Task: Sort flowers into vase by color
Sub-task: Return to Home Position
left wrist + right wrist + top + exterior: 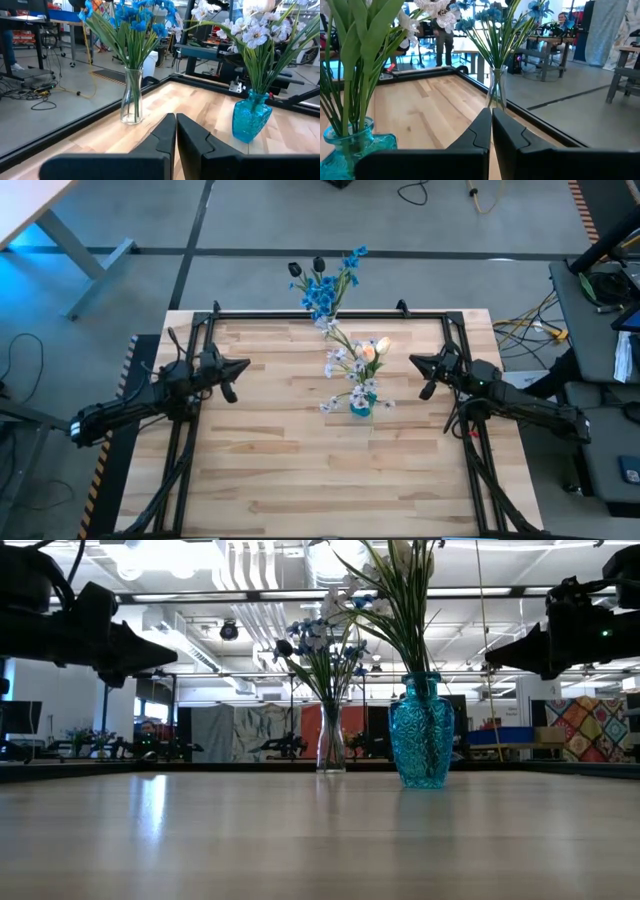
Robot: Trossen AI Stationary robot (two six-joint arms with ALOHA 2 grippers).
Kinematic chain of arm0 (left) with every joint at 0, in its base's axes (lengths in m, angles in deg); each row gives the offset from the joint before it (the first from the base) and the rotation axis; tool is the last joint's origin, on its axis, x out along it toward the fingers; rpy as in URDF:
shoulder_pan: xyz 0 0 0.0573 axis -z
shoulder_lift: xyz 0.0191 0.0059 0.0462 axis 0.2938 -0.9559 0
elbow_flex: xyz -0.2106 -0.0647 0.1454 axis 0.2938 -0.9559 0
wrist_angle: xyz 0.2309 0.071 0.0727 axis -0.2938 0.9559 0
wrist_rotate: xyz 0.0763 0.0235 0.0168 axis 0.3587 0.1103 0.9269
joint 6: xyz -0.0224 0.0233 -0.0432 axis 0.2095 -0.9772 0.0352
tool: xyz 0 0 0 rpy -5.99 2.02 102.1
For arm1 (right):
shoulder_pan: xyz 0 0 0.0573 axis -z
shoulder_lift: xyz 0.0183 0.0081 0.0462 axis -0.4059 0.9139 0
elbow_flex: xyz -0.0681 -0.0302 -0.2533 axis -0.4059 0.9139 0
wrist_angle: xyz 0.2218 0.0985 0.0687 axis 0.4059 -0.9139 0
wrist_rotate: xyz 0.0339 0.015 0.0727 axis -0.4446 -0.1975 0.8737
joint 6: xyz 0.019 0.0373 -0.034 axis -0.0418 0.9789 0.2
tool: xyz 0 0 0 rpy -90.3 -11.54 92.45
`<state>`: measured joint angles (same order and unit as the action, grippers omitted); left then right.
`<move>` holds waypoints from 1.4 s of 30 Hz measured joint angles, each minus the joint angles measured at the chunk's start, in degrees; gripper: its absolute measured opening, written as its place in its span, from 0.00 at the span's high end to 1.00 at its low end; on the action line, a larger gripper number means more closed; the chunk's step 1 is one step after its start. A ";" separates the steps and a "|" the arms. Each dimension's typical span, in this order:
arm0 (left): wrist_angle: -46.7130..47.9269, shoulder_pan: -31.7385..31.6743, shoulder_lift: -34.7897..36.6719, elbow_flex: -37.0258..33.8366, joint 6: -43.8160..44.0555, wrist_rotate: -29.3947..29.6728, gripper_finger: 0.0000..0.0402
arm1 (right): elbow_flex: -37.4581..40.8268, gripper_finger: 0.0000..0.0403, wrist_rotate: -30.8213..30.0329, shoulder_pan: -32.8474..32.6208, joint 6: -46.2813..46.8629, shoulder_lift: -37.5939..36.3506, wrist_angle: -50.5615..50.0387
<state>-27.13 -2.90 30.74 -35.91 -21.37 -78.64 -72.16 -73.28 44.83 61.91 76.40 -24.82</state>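
L hand (238, 367) & R hand (417, 362), fingers together, w/ flowers (352, 366) between them.

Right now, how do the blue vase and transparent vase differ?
The blue vase is bulbous, turquoise; the transparent vase is slim and clear. The blue vase holds white and cream flowers; the transparent vase holds blue and black flowers. The blue vase stands at the table's middle, the transparent vase at its far edge. Both stand upright.

Blue flowers (135, 17) in clear vase (132, 97); white and cream flowers (255, 32) in turquoise vase (251, 119); pale wood table (300, 470).
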 joint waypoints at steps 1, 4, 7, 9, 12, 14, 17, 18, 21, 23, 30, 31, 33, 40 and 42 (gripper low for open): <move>-0.02 0.00 -0.13 0.00 0.00 0.00 1.00 | 0.00 0.98 0.00 0.00 0.00 0.00 -0.02; -0.10 0.00 -0.28 0.00 0.00 -0.01 1.00 | 0.00 0.98 0.02 0.00 0.00 0.00 -0.04; 0.00 0.00 -0.61 0.13 0.00 -0.02 1.00 | 0.00 0.98 0.00 0.00 0.00 0.02 -0.03; 0.24 0.00 -1.02 0.34 0.00 -0.02 1.00 | 0.00 0.98 0.01 0.00 -0.01 0.00 -0.02; -0.03 0.00 -1.17 0.63 0.00 -0.02 1.00 | 0.00 0.98 0.02 0.00 -0.01 0.00 -0.02; 0.16 0.00 -1.40 0.63 0.00 0.00 1.00 | 0.00 0.98 0.00 0.00 -0.02 0.00 -0.02; 0.02 0.00 -1.67 0.66 0.00 0.00 1.00 | 0.00 0.98 0.01 0.00 -0.02 0.00 -0.02; 0.10 0.00 -1.79 0.66 0.00 0.00 1.00 | 0.00 0.98 0.00 0.00 -0.02 0.00 -0.02; 0.04 0.00 -2.07 0.70 0.00 0.00 1.00 | 0.00 0.98 0.00 0.00 0.00 0.00 -0.02; 0.07 0.00 -2.27 0.70 0.00 0.00 1.00 | 0.00 0.98 0.00 0.00 0.00 0.00 -0.02; 0.00 0.00 -2.99 0.74 0.00 0.00 1.00 | 0.00 0.98 0.00 0.00 -0.02 0.00 -0.02; 0.00 0.00 -3.08 0.74 0.00 0.02 1.00 | 0.00 0.98 0.00 0.00 -0.02 0.00 -0.02; -0.04 0.00 -3.28 0.76 0.00 0.00 1.00 | 0.00 0.98 0.00 0.00 -0.02 0.00 -0.02; -0.04 0.00 -3.64 0.81 0.00 0.00 1.00 | 0.00 0.98 0.00 0.00 -0.02 0.00 -0.01; -0.04 0.00 -3.64 0.83 0.00 0.00 1.00 | 0.00 0.98 0.00 0.00 -0.02 0.00 0.00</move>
<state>-27.17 -2.90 27.10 -35.08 -21.37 -78.64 -72.16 -73.28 44.83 61.89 76.40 -24.82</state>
